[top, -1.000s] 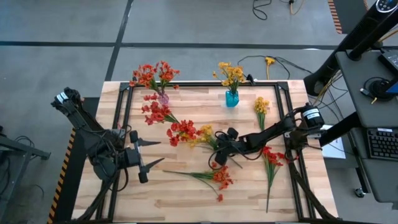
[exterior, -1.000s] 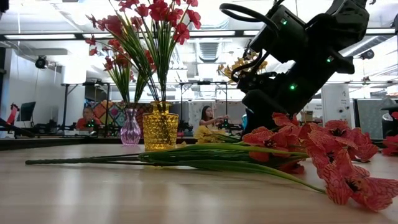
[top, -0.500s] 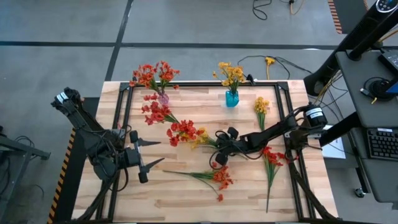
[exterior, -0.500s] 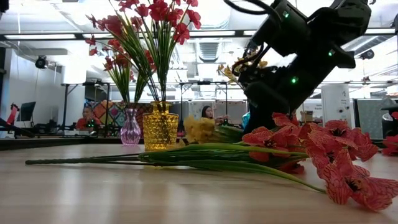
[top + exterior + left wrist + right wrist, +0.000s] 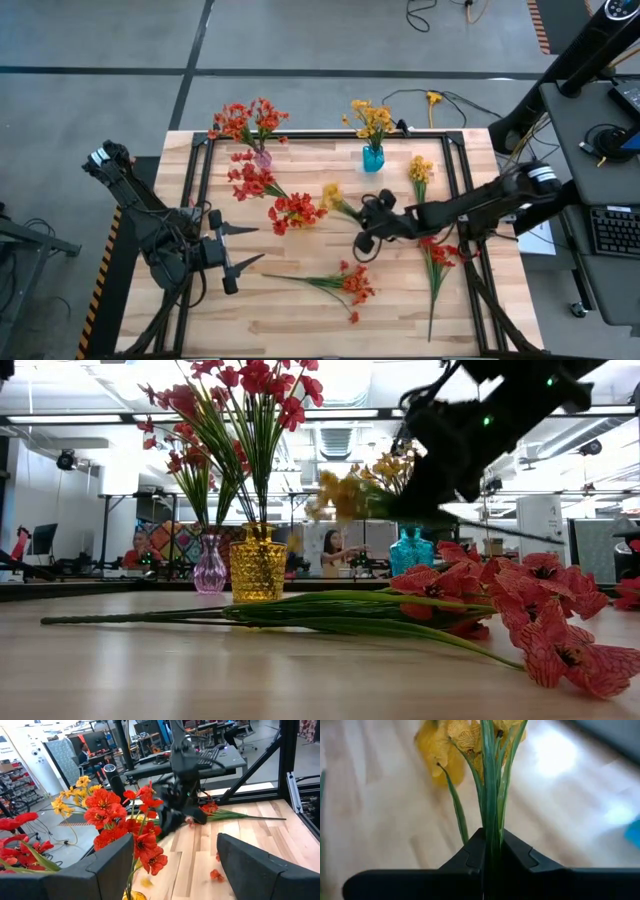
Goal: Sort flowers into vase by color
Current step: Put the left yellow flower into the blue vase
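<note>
Stems of a yellow sprig (image 5: 490, 795) sit pinched between the two dark fingers (image 5: 470, 857) of the right gripper (image 5: 366, 224), clamped tight on the green stalks. In the high view that gripper is above the middle of the table (image 5: 300, 310), the yellow blossom (image 5: 331, 193) pointing toward the left arm's side; the low view shows the sprig (image 5: 350, 495) held clear of the wood.

Left gripper (image 5: 240, 245) waits near the table's left side, fingers spread apart — nothing between them.

A blue vase (image 5: 373, 158) at the far edge holds yellow flowers (image 5: 372, 118); a pink vase (image 5: 210, 570) and an amber vase (image 5: 258, 568) hold red ones (image 5: 248, 120). Loose red sprigs (image 5: 294, 211) lie on the wood — another red one (image 5: 345, 283) nearer the front, and a yellow sprig (image 5: 420, 172) lies by the right rail.
</note>
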Available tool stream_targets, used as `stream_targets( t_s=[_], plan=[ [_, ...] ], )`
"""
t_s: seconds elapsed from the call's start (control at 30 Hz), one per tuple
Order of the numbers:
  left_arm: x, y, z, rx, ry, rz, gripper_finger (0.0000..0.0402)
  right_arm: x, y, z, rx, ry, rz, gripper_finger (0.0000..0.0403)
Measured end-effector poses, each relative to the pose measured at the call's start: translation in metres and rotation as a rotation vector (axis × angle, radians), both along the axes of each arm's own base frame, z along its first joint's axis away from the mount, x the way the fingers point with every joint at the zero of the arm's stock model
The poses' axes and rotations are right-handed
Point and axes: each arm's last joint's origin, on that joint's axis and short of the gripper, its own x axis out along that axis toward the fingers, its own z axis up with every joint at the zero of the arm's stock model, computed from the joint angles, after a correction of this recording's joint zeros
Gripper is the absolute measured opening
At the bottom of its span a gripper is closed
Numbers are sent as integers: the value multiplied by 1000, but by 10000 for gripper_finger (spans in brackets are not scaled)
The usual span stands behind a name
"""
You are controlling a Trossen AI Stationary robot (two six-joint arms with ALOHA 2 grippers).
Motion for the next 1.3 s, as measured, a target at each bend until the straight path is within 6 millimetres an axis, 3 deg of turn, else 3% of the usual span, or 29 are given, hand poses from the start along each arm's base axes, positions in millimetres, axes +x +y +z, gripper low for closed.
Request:
stream_targets(
  t_s=[0.3, 0.53, 0.8, 1.0, 1.3],
  plan=[
    [0, 0, 0, -4, -3, 0, 268, -18, -14, 40, -271, -433, -55, 34],
    [0, 0, 1, -2, -4, 1, 268, -35, -46, 58, -417, -797, -88, 34],
    [0, 0, 1, -3, -6, 1, 268, -39, -97, 65, -512, -900, -177, 33],
    [0, 0, 1, -2, -6, 1, 268, -48, -124, 71, -563, -1030, -219, 33],
    [0, 0, 1, 2, -5, 2, 268, -40, -152, 54, -613, -966, -274, 33]
  ],
)
